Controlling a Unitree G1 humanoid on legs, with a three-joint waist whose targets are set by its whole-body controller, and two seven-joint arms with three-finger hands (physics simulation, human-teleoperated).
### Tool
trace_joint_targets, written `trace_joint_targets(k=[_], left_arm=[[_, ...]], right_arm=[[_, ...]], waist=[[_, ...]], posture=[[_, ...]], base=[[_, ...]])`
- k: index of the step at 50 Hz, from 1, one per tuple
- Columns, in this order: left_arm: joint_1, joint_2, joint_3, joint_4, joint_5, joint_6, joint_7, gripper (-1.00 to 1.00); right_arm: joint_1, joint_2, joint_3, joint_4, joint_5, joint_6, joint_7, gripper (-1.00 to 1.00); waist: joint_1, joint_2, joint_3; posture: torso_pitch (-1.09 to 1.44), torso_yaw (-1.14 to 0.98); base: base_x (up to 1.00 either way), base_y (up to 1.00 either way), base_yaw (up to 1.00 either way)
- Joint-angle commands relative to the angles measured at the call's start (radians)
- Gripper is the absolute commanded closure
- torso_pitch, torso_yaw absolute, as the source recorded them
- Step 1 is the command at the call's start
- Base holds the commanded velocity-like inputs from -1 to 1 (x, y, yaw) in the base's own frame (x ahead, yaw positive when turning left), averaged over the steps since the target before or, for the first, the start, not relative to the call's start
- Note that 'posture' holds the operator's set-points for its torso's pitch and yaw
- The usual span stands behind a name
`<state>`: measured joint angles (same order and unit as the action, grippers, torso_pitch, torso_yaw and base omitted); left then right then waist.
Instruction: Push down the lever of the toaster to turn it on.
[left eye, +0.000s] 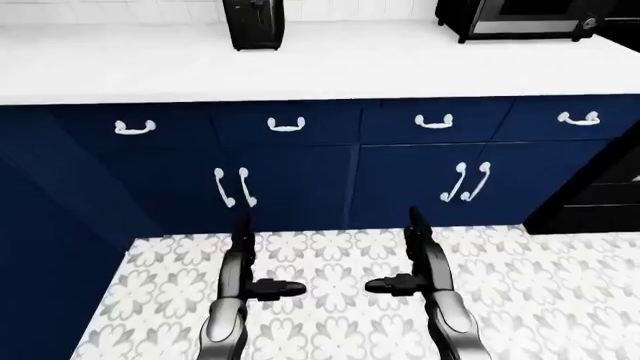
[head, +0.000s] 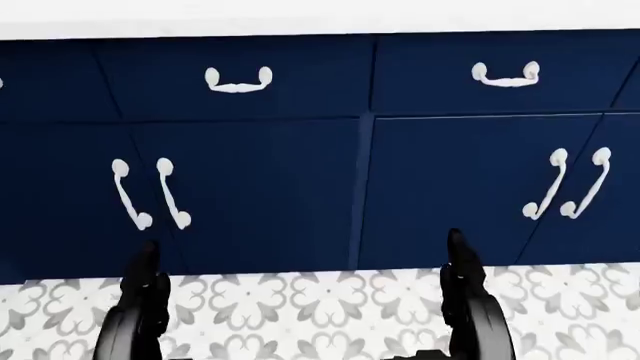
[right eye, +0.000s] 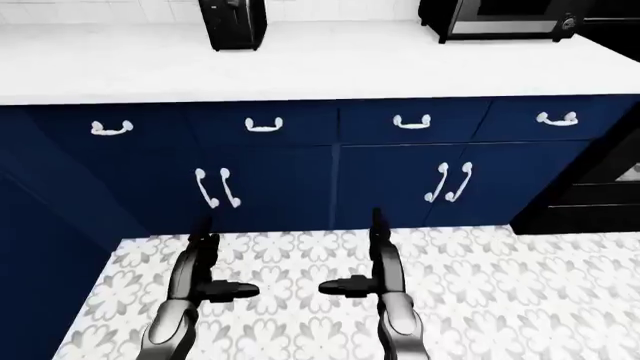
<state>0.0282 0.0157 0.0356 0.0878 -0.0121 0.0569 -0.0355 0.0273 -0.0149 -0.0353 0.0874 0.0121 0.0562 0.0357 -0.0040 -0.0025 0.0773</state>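
Two hands: left hand (left eye: 243, 262) and right hand (left eye: 418, 259) low over patterned floor (left eye: 340, 292), fingers extended, released, grasping nothing.
Reason for pose: likely neutral carry, arms forward and level, not yet reaching.
Toaster (left eye: 254, 24): black, top of left-eye view, on white counter (left eye: 330, 67), well apart from both hands; lever not discernible.
Cabinets (left eye: 290, 180): navy, white handles, between hands and counter.
Other: black oven-like appliance (left eye: 515, 19) at counter's right.
Obstruction: none on counter near toaster; counter edge calls for stepping closer and raising an arm.
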Motion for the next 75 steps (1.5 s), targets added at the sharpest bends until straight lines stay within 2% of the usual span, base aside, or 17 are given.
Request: trace_joint_targets(k=[1, 3, 5, 7, 8, 19, 25, 30, 33, 42, 48, 50, 54, 58, 63, 64, 75], left_arm=[[-0.034, 0.006, 0.004, -0.091, -0.005, -0.045, -0.002, -1.0], [-0.034, 0.006, 0.004, -0.092, -0.005, -0.044, -0.004, -1.0], [-0.034, 0.006, 0.005, -0.092, -0.004, -0.045, -0.003, -1.0], [-0.031, 0.005, 0.004, -0.103, -0.004, -0.036, -0.003, -1.0], [-0.034, 0.005, 0.005, -0.092, -0.004, -0.044, -0.003, -1.0], [-0.044, 0.005, 0.011, -0.07, -0.007, -0.047, 0.001, -1.0], [-0.127, 0.025, 0.028, -0.126, -0.018, 0.082, 0.019, -1.0], [-0.237, 0.043, 0.045, -0.164, -0.038, 0.217, 0.028, -1.0], [-0.328, 0.056, 0.08, -0.237, -0.108, 0.384, 0.04, -1.0], [-0.697, 0.197, 0.155, -0.4, -0.246, 0.816, 0.125, -1.0], [-0.796, 0.258, 0.194, -0.502, -0.343, 0.961, 0.194, -1.0], [-0.816, 0.26, 0.222, -0.531, -0.393, 1.003, 0.215, -1.0], [-0.824, 0.3, 0.243, -0.566, -0.451, 1.045, 0.267, -1.0], [-0.819, 0.306, 0.244, -0.569, -0.494, 1.043, 0.313, -1.0], [-0.838, 0.337, 0.261, -0.586, -0.554, 1.067, 0.358, -1.0], [-0.83, 0.333, 0.258, -0.588, -0.564, 1.059, 0.367, -1.0], [-0.825, 0.353, 0.243, -0.586, -0.628, 1.039, 0.411, -1.0]], right_arm=[[0.018, -0.026, -0.019, -0.273, 0.025, 0.107, 0.021, -1.0], [0.013, -0.022, -0.026, -0.278, 0.02, 0.12, 0.025, -1.0], [0.01, -0.019, -0.03, -0.271, 0.018, 0.114, 0.028, -1.0], [0.007, -0.018, -0.035, -0.262, 0.015, 0.106, 0.031, -1.0], [0.008, -0.018, -0.035, -0.252, 0.013, 0.095, 0.033, -1.0], [0.009, -0.022, -0.033, -0.249, -0.029, 0.087, 0.019, -1.0], [-0.067, -0.033, -0.042, -0.344, -0.04, 0.255, 0.025, -1.0], [-0.176, -0.06, -0.075, -0.413, -0.037, 0.413, 0.009, -1.0], [-0.266, -0.083, -0.087, -0.482, -0.03, 0.542, 0.001, -1.0], [-0.649, -0.206, -0.147, -0.643, 0.028, 1.003, -0.004, -1.0], [-0.864, -0.258, -0.164, -0.674, 0.067, 1.185, -0.019, -1.0], [-0.862, -0.296, -0.143, -0.703, 0.065, 1.193, -0.023, -1.0], [-0.906, -0.296, -0.206, -0.779, 0.103, 1.29, -0.029, -1.0], [-0.896, -0.283, -0.194, -0.784, 0.128, 1.301, -0.056, -1.0], [-0.9, -0.281, -0.2, -0.788, 0.153, 1.312, -0.076, -1.0], [-0.905, -0.278, -0.203, -0.792, 0.159, 1.322, -0.083, -1.0], [-0.909, -0.276, -0.207, -0.791, 0.206, 1.324, -0.12, -1.0]], waist=[[-0.002, -0.008, -0.001], [0.006, -0.005, -0.063], [0.005, -0.007, -0.019], [0.003, -0.011, -0.067], [0.004, -0.012, -0.073], [0.008, -0.005, -0.084], [0.009, -0.005, -0.093], [0.009, -0.007, -0.094], [0.01, -0.007, -0.095], [0.009, -0.004, -0.082], [0.006, 0.001, -0.067], [0.007, 0.003, -0.061], [0.009, 0.002, -0.055], [0.011, 0.003, -0.047], [0.008, 0.006, -0.048], [0.006, 0.011, -0.07], [-0.001, 0.018, -0.061]], posture=[[0.0, 0.0], [0.0, 0.0], [0.0, 0.0], [0.0, 0.0], [0.0, 0.0], [0.0, 0.0], [0.0, 0.0], [0.0, 0.0], [0.0, 0.0], [0.0, 0.0], [0.0, 0.0], [0.0, 0.0], [0.0, 0.0], [0.0, 0.0], [0.0, 0.0], [0.0, 0.0], [0.0, 0.0]], base=[[0.0, 0.0, 0.0], [0.0, 0.0, 0.0], [0.0, 0.0, 0.0], [0.0, 0.0, 0.0], [0.0, 0.0, 0.0], [0.0, 0.0, 0.0], [0.0, 0.0, 0.0], [0.0, 0.0, 0.0], [0.0, 0.0, 0.0], [0.0, 0.0, 0.0], [0.0, 0.0, 0.0], [0.0, 0.0, 0.0], [0.0, 0.0, 0.0], [0.0, 0.0, 0.0], [0.0, 0.0, 0.0], [0.0, 0.07, 0.0], [0.0, 0.07, 0.0]])
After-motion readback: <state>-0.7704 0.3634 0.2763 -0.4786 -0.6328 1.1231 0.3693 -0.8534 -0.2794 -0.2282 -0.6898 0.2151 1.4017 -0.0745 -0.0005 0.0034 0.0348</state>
